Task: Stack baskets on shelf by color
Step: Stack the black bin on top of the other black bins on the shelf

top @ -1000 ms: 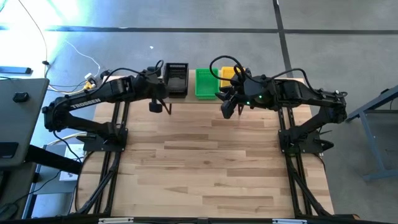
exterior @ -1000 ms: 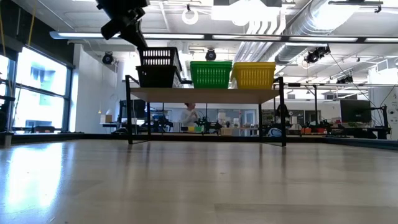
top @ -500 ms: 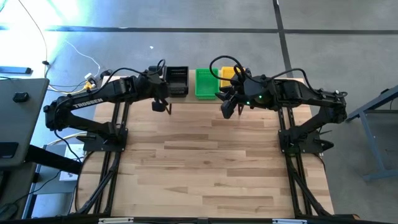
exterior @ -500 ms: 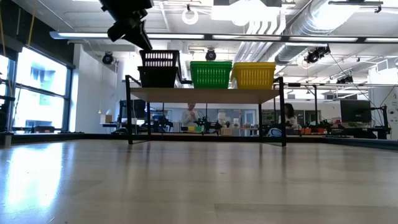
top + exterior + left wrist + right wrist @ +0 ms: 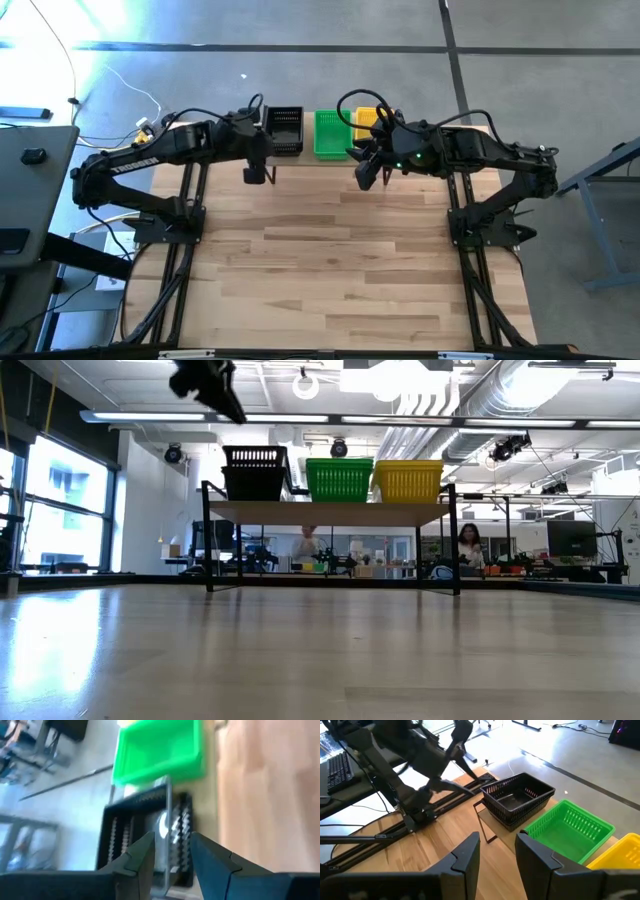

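My table (image 5: 330, 250) is pale wood planks, smooth with a soft shine. The black (image 5: 517, 799), green (image 5: 568, 831) and yellow (image 5: 621, 853) baskets look like plastic full of holes. My shelf (image 5: 330, 512) has thin black metal legs.

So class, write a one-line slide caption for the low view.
Black baskets, a green basket and a yellow basket line the shelf; the left pincer hangs above.

The baskets (image 5: 339, 479) were perforated black, green and yellow; the shelf (image 5: 330, 511) had pale wood and black legs
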Controlling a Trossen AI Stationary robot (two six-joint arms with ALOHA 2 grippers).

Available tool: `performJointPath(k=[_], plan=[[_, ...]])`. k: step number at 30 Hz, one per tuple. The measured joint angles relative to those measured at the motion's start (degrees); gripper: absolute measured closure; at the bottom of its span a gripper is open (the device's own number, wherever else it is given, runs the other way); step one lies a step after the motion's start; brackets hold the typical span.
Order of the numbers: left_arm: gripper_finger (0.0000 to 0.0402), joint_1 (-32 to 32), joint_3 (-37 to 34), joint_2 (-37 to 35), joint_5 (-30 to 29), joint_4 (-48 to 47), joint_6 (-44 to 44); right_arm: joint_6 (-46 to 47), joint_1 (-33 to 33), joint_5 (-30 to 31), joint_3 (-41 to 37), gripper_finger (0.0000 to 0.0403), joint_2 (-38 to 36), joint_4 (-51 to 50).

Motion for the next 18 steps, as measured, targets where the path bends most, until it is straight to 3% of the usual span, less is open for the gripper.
performJointPath(k=[2,7,18], plan=[[0.0284,0.4,0.6,-0.1,2.6,1.4,-1.7,0.0,0.0,0.4,0.0,0.0293,0.0,0.0],[0.0284,2.7,-0.6,0.8,2.3,6.4,-2.3,0.0,0.0,0.7,0.0,0.0293,0.0,0.0],[0.0284,3.5,-0.9,6.2,2.8,4.3,-3.7,0.0,0.0,0.6,0.0,0.0293,0.0,0.0]])
